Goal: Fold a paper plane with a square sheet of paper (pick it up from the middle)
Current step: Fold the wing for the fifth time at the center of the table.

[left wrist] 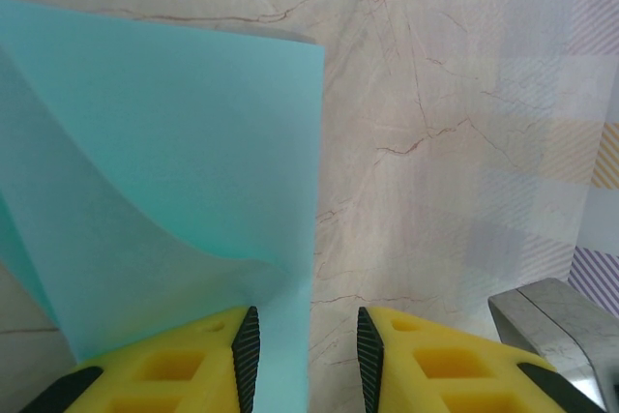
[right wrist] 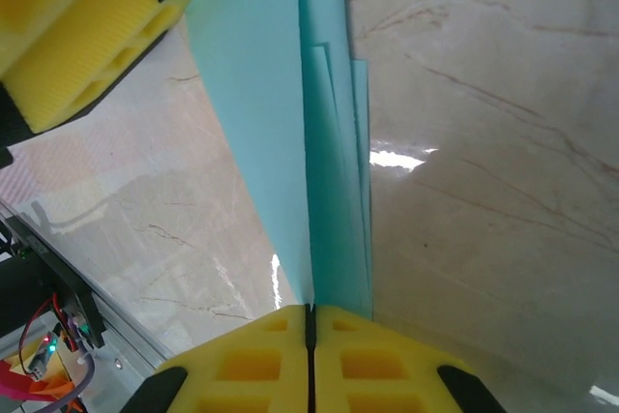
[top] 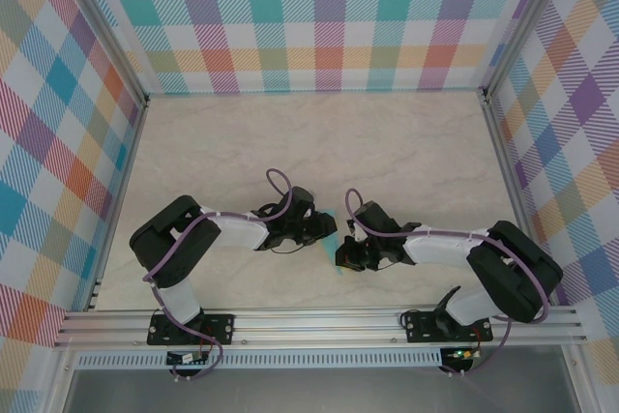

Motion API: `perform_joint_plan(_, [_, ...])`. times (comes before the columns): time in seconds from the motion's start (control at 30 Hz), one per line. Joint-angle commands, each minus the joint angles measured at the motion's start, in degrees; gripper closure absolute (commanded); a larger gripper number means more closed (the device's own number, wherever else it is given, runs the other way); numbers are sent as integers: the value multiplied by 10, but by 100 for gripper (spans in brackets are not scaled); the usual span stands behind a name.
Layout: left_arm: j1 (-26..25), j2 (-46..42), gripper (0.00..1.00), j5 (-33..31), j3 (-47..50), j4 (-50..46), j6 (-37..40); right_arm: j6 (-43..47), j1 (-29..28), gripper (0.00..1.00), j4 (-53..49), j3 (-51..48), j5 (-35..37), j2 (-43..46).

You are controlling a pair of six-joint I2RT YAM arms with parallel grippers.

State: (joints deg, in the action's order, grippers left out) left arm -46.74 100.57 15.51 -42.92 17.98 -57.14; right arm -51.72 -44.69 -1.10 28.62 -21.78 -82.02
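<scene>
Folding stage, judging by the layers: clamping the square sheet of paper (right wrist: 334, 191) in the right end effector (right wrist: 309, 309), yellow pads pressing fully together on its lower edge, with several stacked teal layers running up and away from the grip. Holding the sheet up on edge over the pale marble worktop (right wrist: 484, 142) rather than laying it flat. Bracketing the same sheet just beyond with the left end effector (left wrist: 302, 336), jaws standing apart, the paper's straight edge passing through the gap beside one pad and a curled flap lifting over that finger; not visibly squeezing it. Bringing both arms together over the near middle of the worktop, well apart from the plaid back wall (top: 319, 16). Reckoning the pick-up and at least one fold as done; showing a narrow, layered shape tapering toward a nose, so probably having most of the creasing toward the paper plane done.
</scene>
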Motion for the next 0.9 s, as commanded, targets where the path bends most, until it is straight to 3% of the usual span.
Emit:
perform_joint_plan(0.0, [0, 13, 65, 0, -2, -28, 8, 5, -4, 94, -1, -5, -13, -15])
perform_joint_plan(0.23, [0, 15, 65, -2, -2, -30, 8, -20, -4, 92, 18, -45, -10, -24])
perform_joint_plan(0.5, [0, 15, 66, -4, -2, -36, 8, -1, -4, 87, -34, -43, 5, 34])
perform_joint_plan(0.87, [0, 16, 66, -3, -5, -37, 8, -3, -4, 94, -40, -50, 18, -11])
